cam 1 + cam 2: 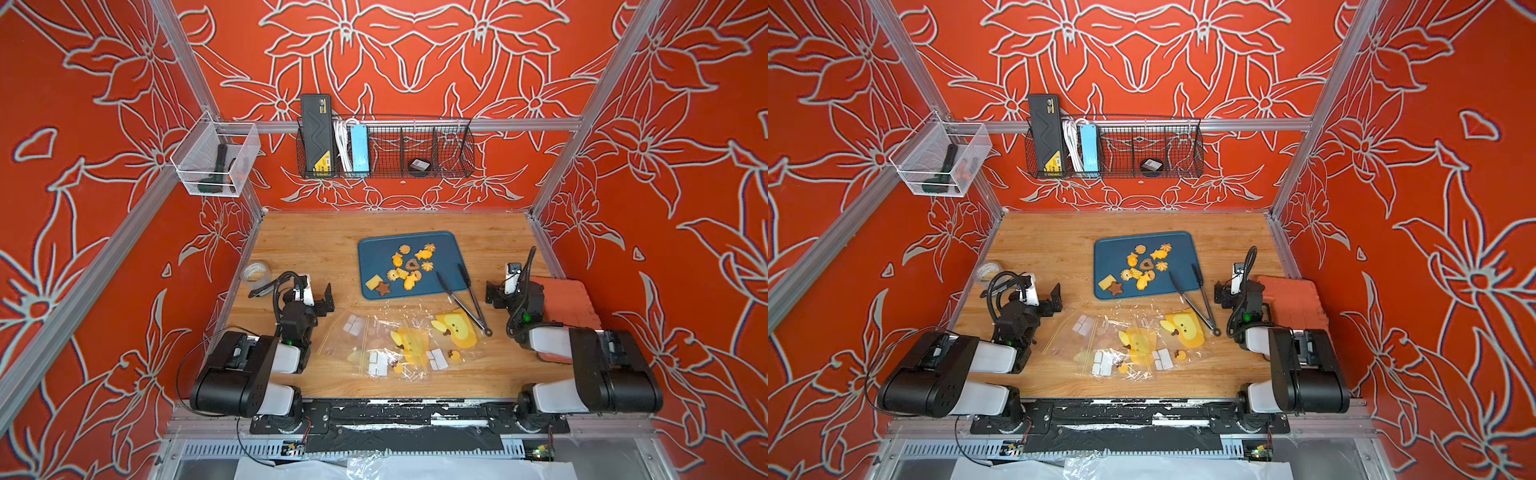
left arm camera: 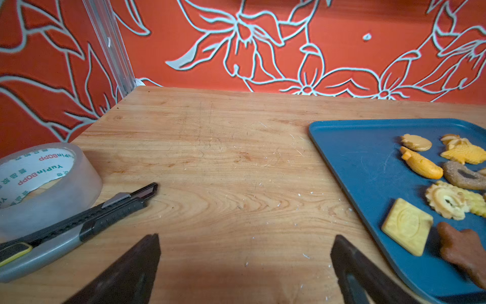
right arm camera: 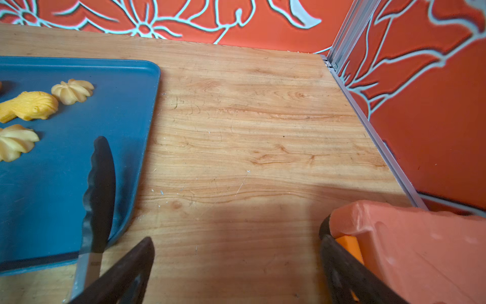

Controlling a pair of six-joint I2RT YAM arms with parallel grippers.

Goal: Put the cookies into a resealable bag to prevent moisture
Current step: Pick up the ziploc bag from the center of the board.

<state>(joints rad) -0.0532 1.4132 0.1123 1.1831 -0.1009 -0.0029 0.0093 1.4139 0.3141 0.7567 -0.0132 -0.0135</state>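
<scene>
Cookies (image 1: 409,268) are all sitting loose on the blue tray (image 1: 374,257), roughly dead centre of the frame in both top views. It's a mix of yellow fish, flower swirls, a brown heart, and a square plus a brown star down at the tray's lower-left corner.

Just below the tray are the clear resealable bags (image 1: 374,332) with yellow cartoon prints, lying flat and overlapping on the wooden table (image 1: 299,249). None of the cookies are in them.

The black tongs (image 1: 482,324) are lying loose with their tips spread. The tips rest on the tray's lower-right corner and the hinge end is over the edge of the rightmost bag.

Left gripper (image 2: 244,238) has its jaws spread wide with nothing between them, over bare wood at the left of the tray. A tape roll (image 2: 52,208) and a utility knife (image 2: 86,223) sit at the left of its wrist view.

Right gripper (image 3: 236,237) is spread wide too and is holding nothing. One finger is right up against an orange-red slab (image 3: 407,242), though I can't tell if they're touching, and the other is next to the tongs.
</scene>
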